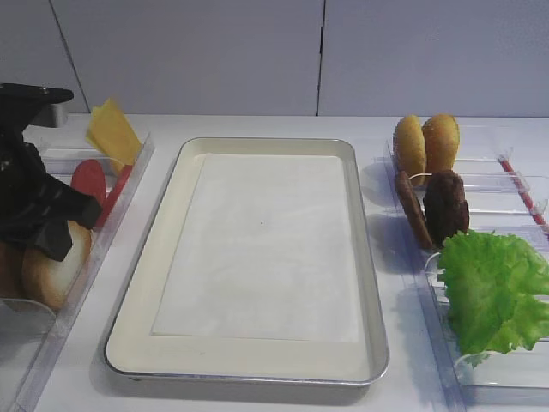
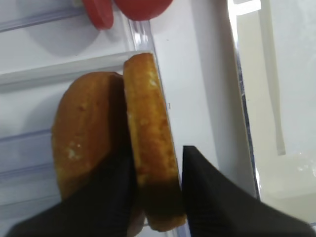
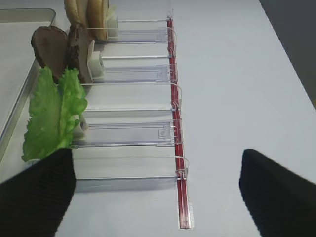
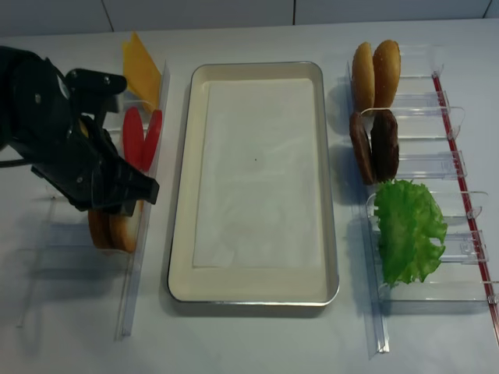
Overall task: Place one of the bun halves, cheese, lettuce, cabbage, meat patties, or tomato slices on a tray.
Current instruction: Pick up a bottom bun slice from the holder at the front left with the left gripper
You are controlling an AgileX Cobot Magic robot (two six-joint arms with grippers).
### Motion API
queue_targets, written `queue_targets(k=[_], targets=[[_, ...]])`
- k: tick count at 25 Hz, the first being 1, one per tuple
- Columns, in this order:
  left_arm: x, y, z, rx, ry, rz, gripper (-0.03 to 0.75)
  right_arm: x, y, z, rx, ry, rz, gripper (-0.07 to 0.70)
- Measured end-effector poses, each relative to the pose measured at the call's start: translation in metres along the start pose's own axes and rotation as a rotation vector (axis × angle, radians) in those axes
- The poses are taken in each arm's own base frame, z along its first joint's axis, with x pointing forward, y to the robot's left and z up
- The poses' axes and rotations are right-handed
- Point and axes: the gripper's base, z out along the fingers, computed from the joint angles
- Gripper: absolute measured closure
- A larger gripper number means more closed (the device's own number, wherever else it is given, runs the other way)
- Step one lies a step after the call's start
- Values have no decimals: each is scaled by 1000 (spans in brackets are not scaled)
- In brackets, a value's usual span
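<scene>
— Two bun halves (image 2: pixel 113 148) stood on edge in the clear rack (image 4: pixel 47 226) at the left of the overhead frame, and the left claw (image 2: pixel 157 182) had its fingers clamped on the nearer half (image 2: pixel 150 143), the one toward the tray (image 4: pixel 181 234).

— And the right claw (image 3: pixel 158 187)?

— Its fingers stood wide apart, holding nothing, low in the wrist frame beside the lettuce (image 3: pixel 52 116).

— What could have gone wrong?

— The grip sat on the bun's upper end only, so I judged it might pivot or slip on lifting. The second half touched it and could have been dragged out or tipped over. The rack's wall might also have snagged the bun.

— And the setting?

— A white surface (image 1: pixel 257 395), an empty tray lined with paper mid-frame, pale wall panels (image 1: pixel 214 51) along the top.
</scene>
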Motion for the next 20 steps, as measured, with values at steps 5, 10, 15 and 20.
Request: queue_targets(k=[5, 10, 15, 20], targets=[[0, 0, 0, 0, 0, 0, 485, 0, 0, 0, 0, 0, 0, -63], [0, 0, 0, 0, 0, 0, 507, 0, 0, 0, 0, 0, 0, -63], [0, 0, 0, 0, 0, -1, 565, 0, 0, 0, 0, 0, 0, -63], [0, 0, 0, 0, 0, -3, 566, 0, 0, 0, 0, 0, 0, -63]])
